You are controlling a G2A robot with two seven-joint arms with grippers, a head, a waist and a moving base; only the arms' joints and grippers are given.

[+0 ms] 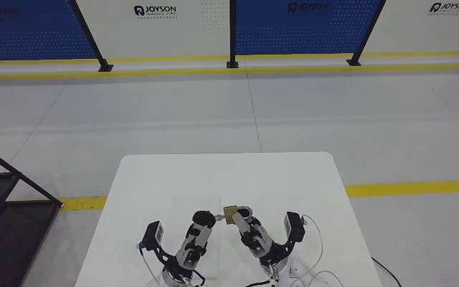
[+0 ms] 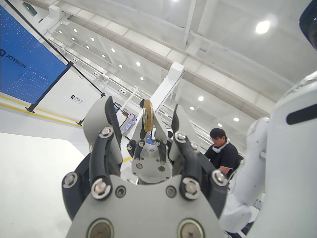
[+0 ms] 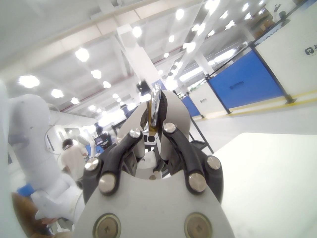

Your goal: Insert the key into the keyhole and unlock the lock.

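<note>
The right gripper (image 3: 157, 102) is pinching the brass lock (image 3: 153, 115) by its flat faces. Its fingers are almost fully closed, and the lock is standing edge-on above the fingertips. Seen from the top view, the lock is hanging in the air over the 6 o'clock part of the white bench (image 1: 215, 172). Its silver shackle is lying on its 3 o'clock side, and the right gripper is coming up to it from about 5 o'clock. The left gripper (image 2: 143, 105) is sitting just beside the lock at the lock's 9 o'clock. Its ribbed fingers (image 2: 111, 120) are spread wide and are gripping nothing. It is facing the lock's narrow edge, and its fingers are standing clear of the brass on both sides.
</note>
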